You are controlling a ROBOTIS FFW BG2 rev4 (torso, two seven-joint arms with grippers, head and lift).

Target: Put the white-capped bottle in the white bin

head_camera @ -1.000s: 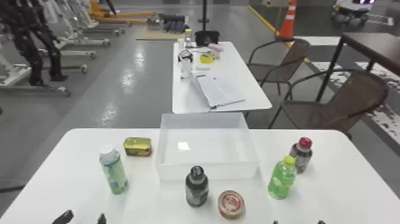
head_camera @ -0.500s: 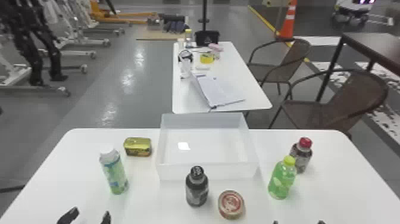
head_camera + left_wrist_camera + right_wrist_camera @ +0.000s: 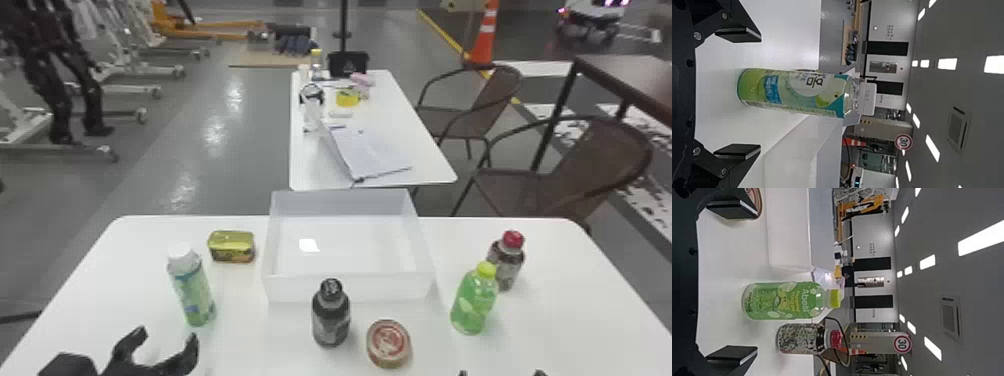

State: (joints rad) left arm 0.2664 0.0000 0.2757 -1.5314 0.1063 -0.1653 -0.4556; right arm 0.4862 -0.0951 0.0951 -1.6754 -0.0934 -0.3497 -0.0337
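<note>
My left gripper is at the front left of the table in the head view, open, just short of the white-capped bottle, which stands upright. In the left wrist view the white-capped bottle lies beyond and between the spread fingers of the left gripper, untouched. The white bin stands at the table's middle, nothing inside it. At the bottom edge on the right is my parked right gripper; the right wrist view shows the right gripper open, holding nothing.
A yellow tin sits behind the white-capped bottle, left of the bin. In front of the bin are a black-capped bottle and a round tin. A green bottle and a red-capped bottle stand at the right.
My left gripper has come forward and to the right, closer to the white-capped bottle, with its fingers still apart. The right gripper and the objects on the table have kept their places.
</note>
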